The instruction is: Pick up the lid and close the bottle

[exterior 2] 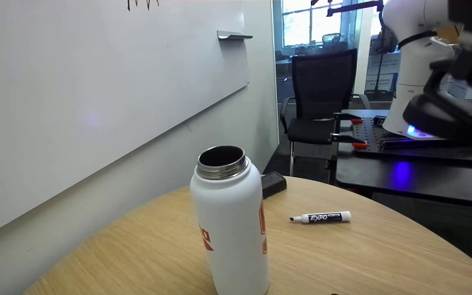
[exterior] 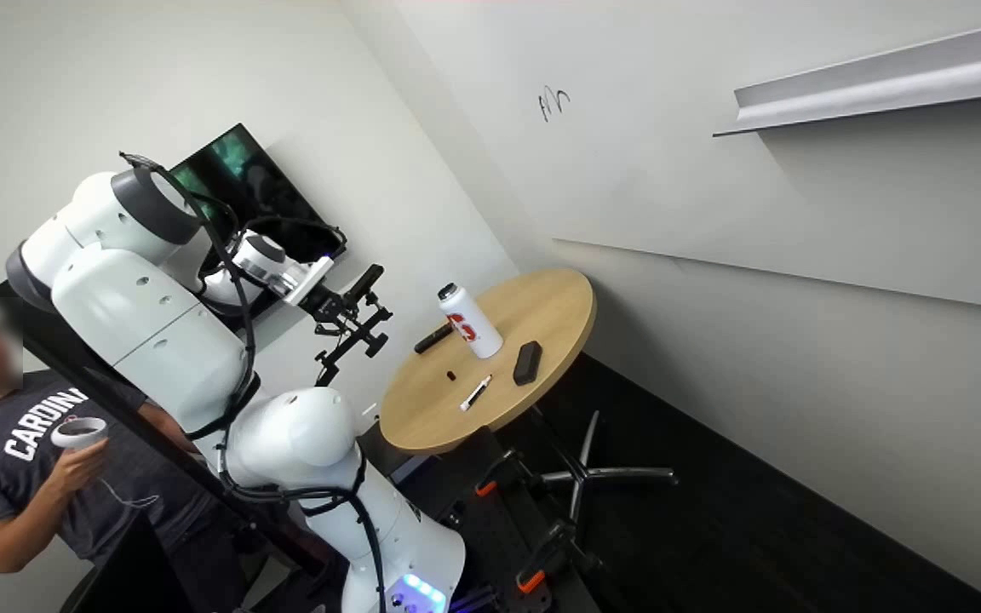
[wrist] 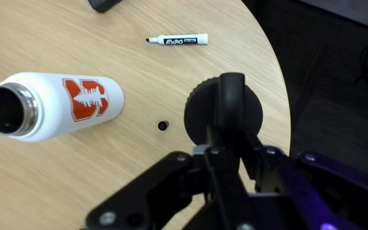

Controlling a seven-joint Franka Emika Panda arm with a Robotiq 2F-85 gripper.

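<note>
The white bottle [wrist: 53, 105] with its red-orange logo stands upright on the round wooden table, its steel mouth open. It also shows in both exterior views [exterior: 472, 328] [exterior 2: 234, 225]. My gripper [wrist: 230, 137] is shut on the loop handle of the black lid [wrist: 232, 99]. The lid is apart from the bottle, to its right in the wrist view. In an exterior view the lid [exterior 2: 428, 116] is blurred and hangs in the air at the upper right, above table height. In an exterior view, dark gripper parts [exterior: 358, 323] are raised beside the table; I cannot make out the lid there.
The round table [exterior: 542, 298] also holds an uncapped Expo marker [wrist: 180, 39], a small black cap [wrist: 162, 125] and a black eraser [exterior 2: 274, 184]. A dark bar-shaped object [exterior: 433, 339] sits by the table's edge near the bottle. A whiteboard wall [exterior 2: 96, 82] stands behind.
</note>
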